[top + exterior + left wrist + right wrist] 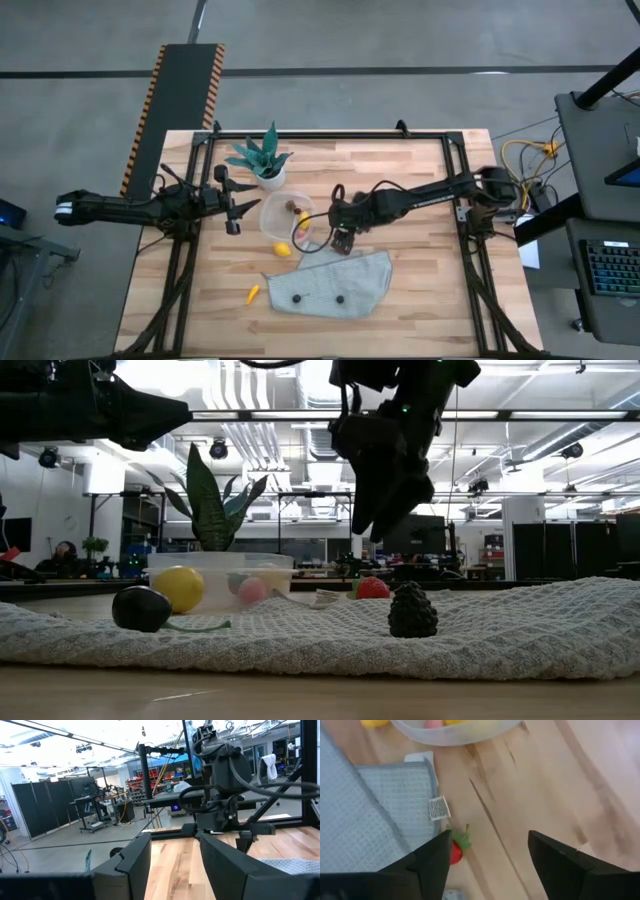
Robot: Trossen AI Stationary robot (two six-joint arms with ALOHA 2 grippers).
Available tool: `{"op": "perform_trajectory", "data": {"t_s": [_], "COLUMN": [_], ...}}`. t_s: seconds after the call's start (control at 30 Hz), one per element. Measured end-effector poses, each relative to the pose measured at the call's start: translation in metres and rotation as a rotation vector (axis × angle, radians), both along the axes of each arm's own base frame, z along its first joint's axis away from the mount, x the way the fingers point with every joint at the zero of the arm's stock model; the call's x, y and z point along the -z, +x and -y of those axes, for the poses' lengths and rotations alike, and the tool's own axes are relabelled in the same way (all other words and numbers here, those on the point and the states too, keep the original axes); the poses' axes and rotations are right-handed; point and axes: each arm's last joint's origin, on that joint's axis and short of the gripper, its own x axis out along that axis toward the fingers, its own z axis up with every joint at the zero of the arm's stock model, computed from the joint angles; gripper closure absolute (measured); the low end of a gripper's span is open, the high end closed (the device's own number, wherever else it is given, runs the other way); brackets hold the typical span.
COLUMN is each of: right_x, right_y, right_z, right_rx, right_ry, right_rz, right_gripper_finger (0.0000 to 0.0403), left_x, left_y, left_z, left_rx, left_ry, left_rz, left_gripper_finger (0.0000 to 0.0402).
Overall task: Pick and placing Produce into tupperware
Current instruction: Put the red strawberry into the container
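Clear plastic tupperware (287, 218) sits on the wooden bench (420, 290) just in front of the potted plant (262, 160), and it's got a few bits in it already — from above I can make out a dark piece and a yellowish one, and the low view shows a pink piece (252, 591) behind the wall. Exact count inside is hard to call since the wall is cloudy.

Outside it: one yellow lemon (283, 249) touching the tub's near edge, one small orange carrot piece (253, 293) lying alone on the bare wood, and two dark berries (339, 298) on the grey cloth (330, 283). A red strawberry (455, 851) lies on the wood right at the cloth's edge — half hidden by a finger in the right wrist view.

Right pincer (343, 240) hangs just above that strawberry, between the tub and the cloth, fingers spread apart with nothing between them. Left pincer (232, 205) hovers beside the tub on the plant side, also spread wide and empty.

From the low view the right arm's body blocks most of what's behind it, and a small part of the tub's near wall is hidden by the lemon.
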Motion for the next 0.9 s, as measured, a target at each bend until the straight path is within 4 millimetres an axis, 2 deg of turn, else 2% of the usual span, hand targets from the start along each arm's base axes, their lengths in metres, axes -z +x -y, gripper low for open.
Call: {"op": "perform_trajectory", "data": {"t_s": [0.23,0.6,0.9], "right_x": [0.006,0.017,0.022], "right_y": [0.001,0.004,-0.001], "right_z": [-0.012,-0.04,-0.047], "right_rx": [0.128,0.184,0.236], "right_ry": [0.067,0.125,0.041], "right_rz": [0.002,0.019,0.033], "right_gripper_finger": [0.0152,0.0161,0.0161], "left_x": [0.0,0.0,-0.001], "left_y": [0.0,0.0,0.0], "left_z": [0.0,0.0,0.0], "left_rx": [0.0,0.001,0.0], "left_ry": [0.0,0.0,0.0], "left_rz": [-0.001,-0.002,0.006], "left_gripper_finger": [0.0245,0.0245,0.0245]}}
